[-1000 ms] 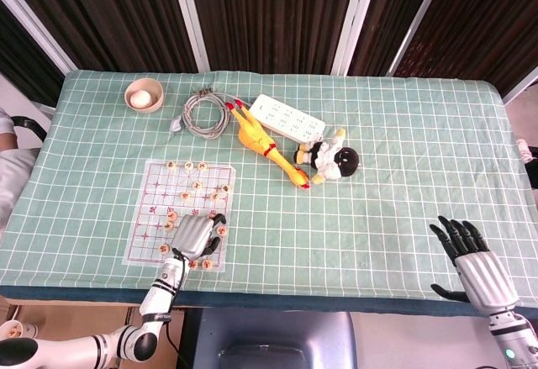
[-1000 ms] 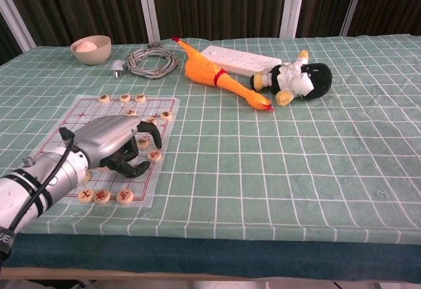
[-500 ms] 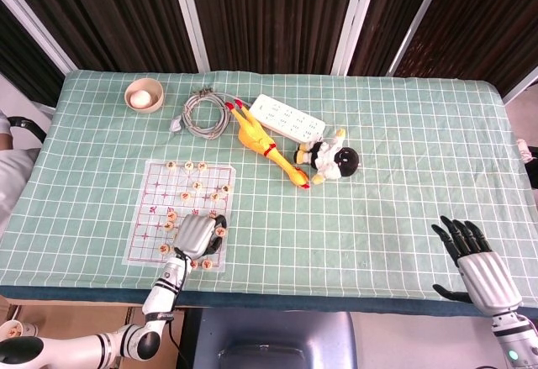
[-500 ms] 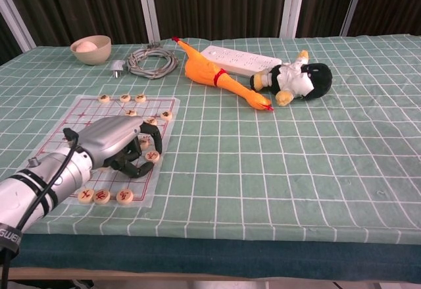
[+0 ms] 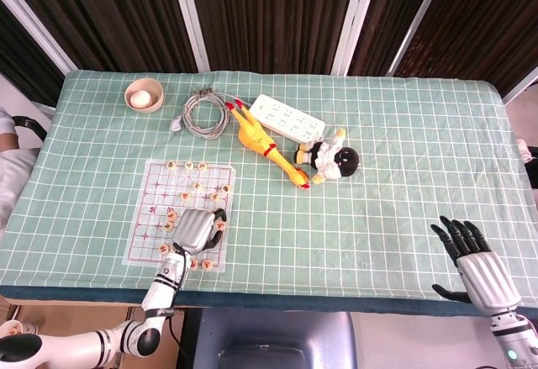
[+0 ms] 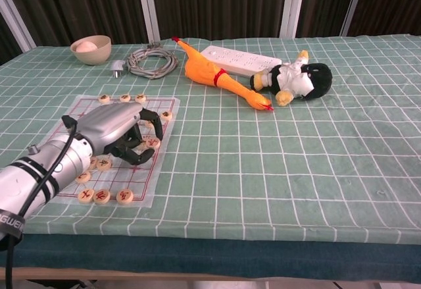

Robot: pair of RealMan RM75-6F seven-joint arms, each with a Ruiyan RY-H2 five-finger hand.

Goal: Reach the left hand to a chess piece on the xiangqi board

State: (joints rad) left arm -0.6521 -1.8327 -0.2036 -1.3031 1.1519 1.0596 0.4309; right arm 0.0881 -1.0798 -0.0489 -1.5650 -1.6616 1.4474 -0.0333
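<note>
The xiangqi board (image 5: 141, 215) (image 6: 66, 114) lies at the front left of the table with several round wooden pieces on it. My left hand (image 5: 196, 229) (image 6: 116, 129) hovers low over the board's right half, palm down, its fingers bent like a claw. One piece (image 6: 152, 142) is held between thumb and fingers. More pieces (image 6: 102, 196) sit in a row at the board's near edge. My right hand (image 5: 473, 260) is at the front right table edge, fingers spread and empty; only the head view shows it.
A yellow rubber chicken (image 5: 263, 144) (image 6: 214, 78), a white power strip (image 5: 287, 118), a plush doll (image 5: 334, 158) (image 6: 296, 79), a coiled cable (image 5: 203, 115) and a bowl holding an egg (image 5: 144, 95) lie behind the board.
My left hand has moved a little away from the front edge, further onto the board, and now covers the pieces near its middle right. The right hand has barely moved.
</note>
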